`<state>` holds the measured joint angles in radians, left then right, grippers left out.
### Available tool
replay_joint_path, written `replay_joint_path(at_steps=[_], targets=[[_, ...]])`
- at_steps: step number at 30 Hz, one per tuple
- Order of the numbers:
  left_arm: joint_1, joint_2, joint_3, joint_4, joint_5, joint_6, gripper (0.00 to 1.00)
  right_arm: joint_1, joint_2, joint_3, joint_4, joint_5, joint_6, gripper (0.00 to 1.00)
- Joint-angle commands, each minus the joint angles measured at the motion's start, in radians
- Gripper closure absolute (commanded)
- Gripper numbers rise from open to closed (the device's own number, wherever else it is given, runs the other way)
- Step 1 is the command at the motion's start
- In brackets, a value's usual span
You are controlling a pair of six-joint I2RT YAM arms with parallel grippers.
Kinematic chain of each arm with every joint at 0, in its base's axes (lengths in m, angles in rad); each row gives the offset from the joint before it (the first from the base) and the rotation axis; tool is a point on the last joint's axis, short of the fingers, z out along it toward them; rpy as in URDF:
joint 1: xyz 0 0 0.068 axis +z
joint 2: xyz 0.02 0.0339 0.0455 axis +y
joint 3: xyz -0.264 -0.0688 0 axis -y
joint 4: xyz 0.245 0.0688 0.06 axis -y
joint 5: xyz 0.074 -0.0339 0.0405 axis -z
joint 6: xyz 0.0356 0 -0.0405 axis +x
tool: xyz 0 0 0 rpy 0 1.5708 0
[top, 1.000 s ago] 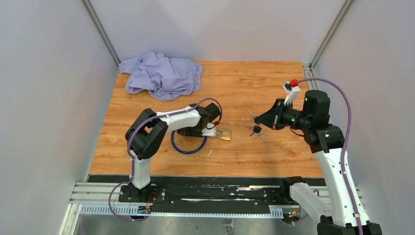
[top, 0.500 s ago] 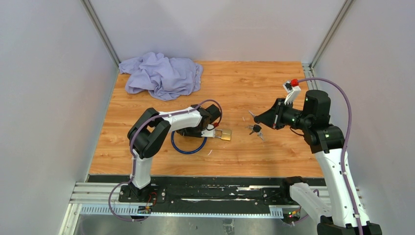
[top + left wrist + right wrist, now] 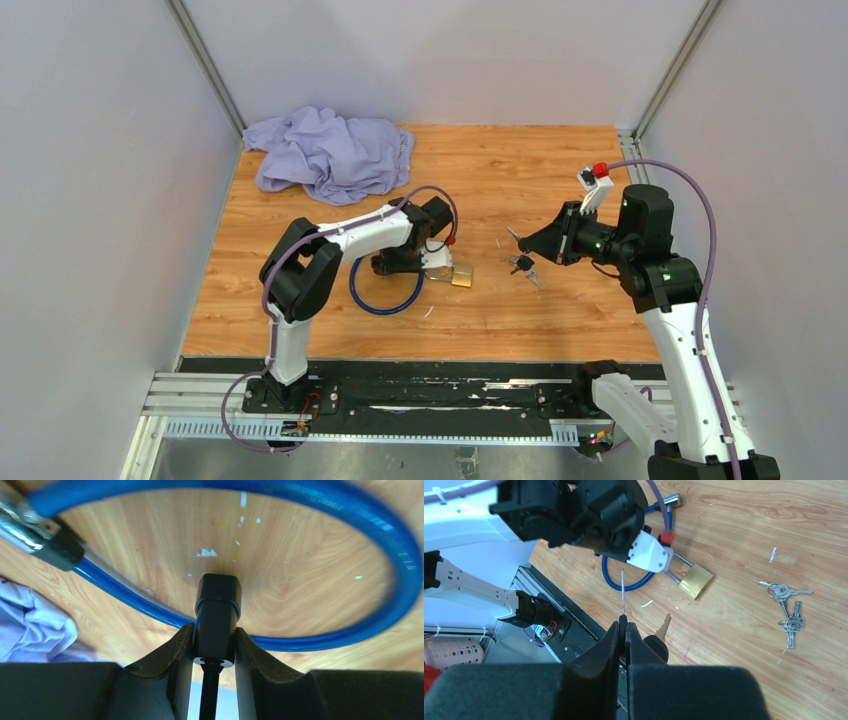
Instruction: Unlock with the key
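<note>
A blue cable lock (image 3: 385,297) lies looped on the wooden table. My left gripper (image 3: 215,645) is shut on a black object, with the cable (image 3: 350,525) curving around beyond it. A brass padlock (image 3: 695,581) lies beside that gripper (image 3: 392,267) and shows from above too, the padlock (image 3: 461,276) sitting just right of it. My right gripper (image 3: 624,630) hovers right of the padlock, shut on a key (image 3: 622,592) whose thin blade points toward the locks. A second, black-headed key (image 3: 658,639) hangs beside its fingers.
A loose bunch of silver keys (image 3: 786,607) lies on the table right of the padlock. A crumpled lilac cloth (image 3: 330,150) sits at the back left. Grey walls close in three sides, and a black rail (image 3: 420,395) runs along the near edge.
My left jaws have closed further onto the black object and that wrist has turned slightly. The right arm with its key has stayed still.
</note>
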<state>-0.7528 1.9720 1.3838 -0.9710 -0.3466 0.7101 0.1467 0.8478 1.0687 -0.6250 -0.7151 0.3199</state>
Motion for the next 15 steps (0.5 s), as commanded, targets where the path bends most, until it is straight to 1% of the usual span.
replay_joint_path(at_steps=[1,5,10,13,15], targets=[[0.051,-0.062,0.14,-0.12,0.287,-0.098,1.0,0.013,0.009,0.014,0.008,-0.011,-0.003,0.99],[0.098,-0.133,0.121,-0.123,0.415,-0.118,1.0,0.014,0.01,0.016,0.012,-0.006,-0.003,0.99],[0.124,-0.206,0.104,-0.119,0.553,-0.122,1.0,0.014,0.013,0.003,0.024,-0.013,-0.001,0.99],[0.124,-0.213,0.074,-0.069,0.601,-0.16,1.0,0.014,0.009,-0.005,0.025,-0.011,-0.002,0.99],[0.122,-0.204,0.055,-0.031,0.604,-0.181,1.0,0.013,0.005,-0.007,0.024,-0.012,-0.002,0.99]])
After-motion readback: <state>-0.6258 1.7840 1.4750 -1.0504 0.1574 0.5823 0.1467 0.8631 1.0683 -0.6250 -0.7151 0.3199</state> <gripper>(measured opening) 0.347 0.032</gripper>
